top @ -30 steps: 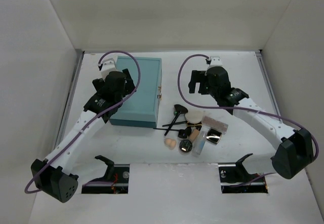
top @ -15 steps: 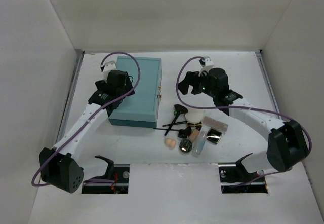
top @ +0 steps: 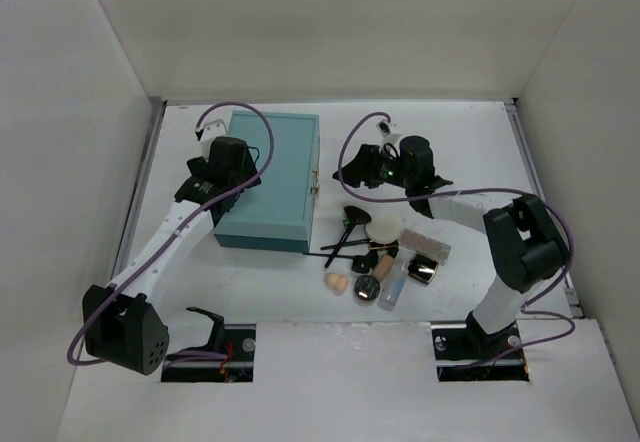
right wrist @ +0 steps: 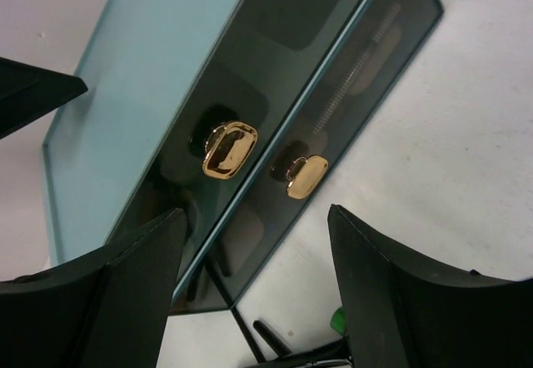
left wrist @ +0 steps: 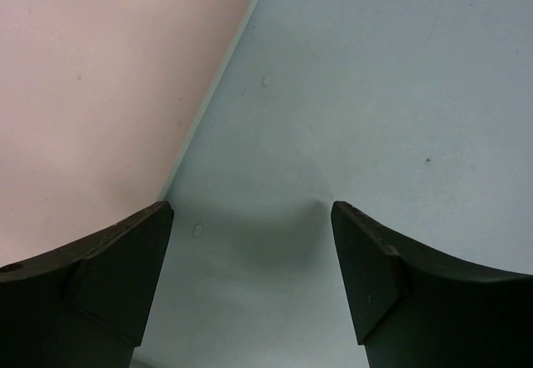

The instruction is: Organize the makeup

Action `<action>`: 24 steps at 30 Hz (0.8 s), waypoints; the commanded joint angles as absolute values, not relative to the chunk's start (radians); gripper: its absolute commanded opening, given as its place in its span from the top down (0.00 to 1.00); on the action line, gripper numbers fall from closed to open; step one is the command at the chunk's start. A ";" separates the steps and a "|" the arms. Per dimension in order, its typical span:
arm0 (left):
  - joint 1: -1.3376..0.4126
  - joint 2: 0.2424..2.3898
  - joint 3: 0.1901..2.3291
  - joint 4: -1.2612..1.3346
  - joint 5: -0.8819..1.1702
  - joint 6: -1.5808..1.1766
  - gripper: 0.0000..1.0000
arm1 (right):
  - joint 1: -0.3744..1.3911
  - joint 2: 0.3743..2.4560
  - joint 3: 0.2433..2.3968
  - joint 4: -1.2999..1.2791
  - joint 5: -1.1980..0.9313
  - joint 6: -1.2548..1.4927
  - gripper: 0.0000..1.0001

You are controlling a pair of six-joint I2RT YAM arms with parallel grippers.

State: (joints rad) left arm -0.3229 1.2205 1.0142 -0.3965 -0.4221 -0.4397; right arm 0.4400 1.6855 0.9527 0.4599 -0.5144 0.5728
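The teal box (top: pixel 272 177) was found closed on the table (top: pixel 460 142). The left gripper (left wrist: pixel 250 218) was held over the box's lid, near its left edge, with its jaws spread and nothing caught between them. The right gripper (right wrist: pixel 258 218) was likewise released. It was pointed at the box's right side, where two gold clasps (right wrist: pixel 229 149) were framed between its parted fingers (right wrist: pixel 133 293), though no contact with them could be made out.

The makeup was gathered in a loose cluster just off the box's front right corner, none of it grasped. The black-handled brushes (top: pixel 345 234) were laid nearest the box, their handles toward its right side. The round white puff (top: pixel 384 229) was set just beyond them, with the pinkish palette (top: pixel 428 242) farther from the box. The small beige bottle (top: pixel 383 262), the clear tube (top: pixel 395 287) and two black round compacts (top: pixel 368 286) were crowded together in front of these. The peach sponge (top: pixel 336 282) was placed at the cluster's near edge, apart from the box.
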 commanded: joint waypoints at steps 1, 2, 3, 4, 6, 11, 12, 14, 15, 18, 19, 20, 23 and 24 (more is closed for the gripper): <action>-0.311 1.272 0.985 -0.448 -0.390 -0.443 0.24 | 0.447 1.732 0.992 0.635 -0.595 0.636 0.25; -0.309 1.279 0.983 -0.449 -0.390 -0.442 0.24 | 0.447 1.749 1.000 0.650 -0.606 0.650 0.25; -0.309 1.285 0.983 -0.452 -0.390 -0.440 0.24 | 0.447 1.765 1.009 0.667 -0.620 0.663 0.26; -0.308 1.292 0.983 -0.453 -0.390 -0.439 0.24 | 0.452 1.779 1.017 0.686 -0.629 0.676 0.27; -0.304 1.302 0.982 -0.454 -0.390 -0.437 0.24 | 0.461 1.807 1.028 0.727 -0.647 0.699 0.28; -0.298 1.322 0.979 -0.463 -0.391 -0.436 0.24 | 0.470 1.865 1.045 0.817 -0.676 0.773 0.29; -0.298 1.325 0.977 -0.463 -0.391 -0.436 0.24 | 0.472 1.876 1.049 0.834 -0.684 0.785 0.29; -0.298 1.331 0.974 -0.465 -0.391 -0.436 0.24 | 0.473 1.899 1.057 0.862 -0.689 0.808 0.29; -0.297 1.338 0.974 -0.465 -0.390 -0.434 0.24 | 0.475 1.908 1.063 0.868 -0.690 0.819 0.30; -0.294 1.356 0.976 -0.466 -0.391 -0.430 0.24 | 0.482 1.939 1.080 0.873 -0.692 0.833 0.30; -0.292 1.365 0.979 -0.466 -0.396 -0.425 0.24 | 0.485 1.947 1.084 0.873 -0.692 0.834 0.30; -0.288 1.376 0.985 -0.463 -0.396 -0.416 0.24 | 0.490 1.954 1.091 0.873 -0.692 0.836 0.30; -0.271 1.416 1.002 -0.449 -0.390 -0.399 0.24 | 0.502 1.980 1.109 0.873 -0.692 0.839 0.30; -0.266 1.433 1.008 -0.448 -0.390 -0.393 0.24 | 0.508 1.991 1.120 0.873 -0.693 0.845 0.30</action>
